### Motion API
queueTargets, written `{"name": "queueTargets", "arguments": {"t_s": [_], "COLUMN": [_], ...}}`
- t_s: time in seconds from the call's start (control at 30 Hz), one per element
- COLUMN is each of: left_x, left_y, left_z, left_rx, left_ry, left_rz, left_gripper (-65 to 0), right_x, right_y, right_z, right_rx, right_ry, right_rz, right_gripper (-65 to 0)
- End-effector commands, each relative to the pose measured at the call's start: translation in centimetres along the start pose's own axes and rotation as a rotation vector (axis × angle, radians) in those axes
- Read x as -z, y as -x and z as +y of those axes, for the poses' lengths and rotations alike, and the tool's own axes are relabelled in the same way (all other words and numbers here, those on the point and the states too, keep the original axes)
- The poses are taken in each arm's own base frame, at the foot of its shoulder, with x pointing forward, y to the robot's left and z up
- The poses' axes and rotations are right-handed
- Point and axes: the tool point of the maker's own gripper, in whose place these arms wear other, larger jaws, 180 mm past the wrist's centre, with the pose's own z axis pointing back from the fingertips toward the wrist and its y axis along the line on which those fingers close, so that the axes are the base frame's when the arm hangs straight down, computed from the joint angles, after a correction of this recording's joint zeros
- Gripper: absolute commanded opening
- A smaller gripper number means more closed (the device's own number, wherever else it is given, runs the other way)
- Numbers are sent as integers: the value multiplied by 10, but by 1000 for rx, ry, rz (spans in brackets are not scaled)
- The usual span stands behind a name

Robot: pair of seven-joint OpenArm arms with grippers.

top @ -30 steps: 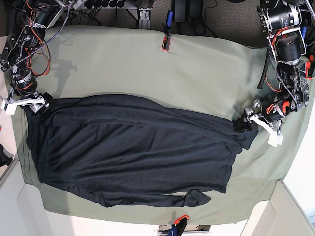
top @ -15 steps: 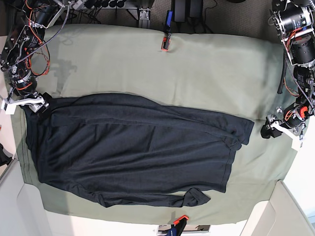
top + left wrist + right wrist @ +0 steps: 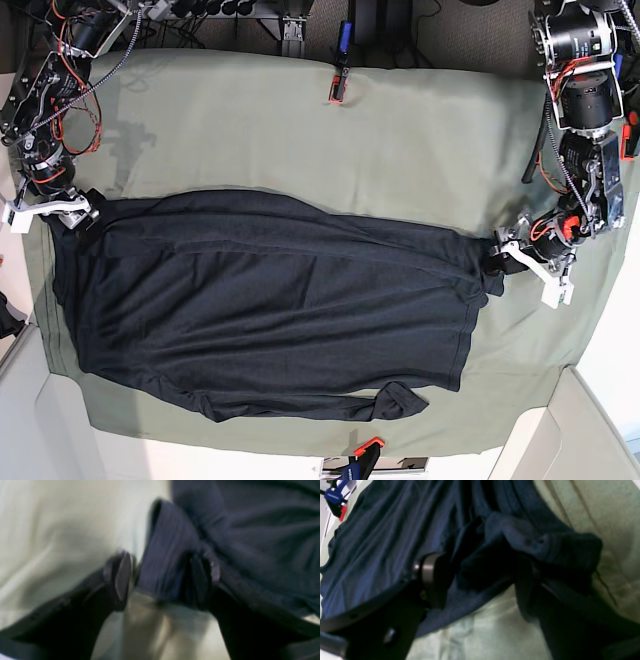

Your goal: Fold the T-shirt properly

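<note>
So the T-shirt (image 3: 270, 310) is lying spread out flat across the middle of the table (image 3: 400, 130), on the sage-green cloth, with one long sleeve folded along its near edge. The left hand (image 3: 500, 258) is at the shirt's corner, fingers spread with a fold of dark fabric (image 3: 170, 552) sitting between them, not pinched. The right hand (image 3: 75, 212) is at the opposite corner, fingers also apart around bunched-up cloth (image 3: 495, 562). There's a small red clamp (image 3: 336, 88) on the far table edge.

The left wrist view is blurred, so the T-shirt (image 3: 175, 552) hem shows no stitching; the right gripper (image 3: 480, 580) has one finger buried under dark folds.
</note>
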Motion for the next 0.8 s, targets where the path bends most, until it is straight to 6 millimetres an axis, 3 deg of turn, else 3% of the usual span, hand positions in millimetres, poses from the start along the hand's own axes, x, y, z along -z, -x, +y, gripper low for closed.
{"name": "queueTargets", "arguments": {"t_s": [0.0, 0.3, 0.37, 0.47, 0.6, 0.63, 0.77], "left_x": [-1, 15, 17, 17, 17, 17, 17], "left_y": [-9, 3, 4, 2, 2, 3, 5], "left_z": [-4, -39, -41, -43, -42, -41, -38], "left_rx": [22, 28, 25, 50, 74, 78, 94], "left_ry": [6, 92, 97, 103, 97, 93, 78], "left_rz": [-9, 6, 4, -10, -8, -6, 5], "left_gripper": [-237, -240, -305, -473, -579, -610, -650], "right_x": [0, 0, 2, 6, 14, 17, 25], "right_y": [-6, -5, -4, 1, 3, 4, 5], "right_z": [3, 8, 12, 20, 26, 27, 29], "right_rx": [-11, -28, -34, -56, -97, -106, -145], "right_ry": [-6, -28, -38, -47, -13, -2, 34], "right_rz": [-3, 1, 6, 19, 24, 33, 55], "right_gripper": [-247, -247, -248, -248, -250, -275, -495]}}
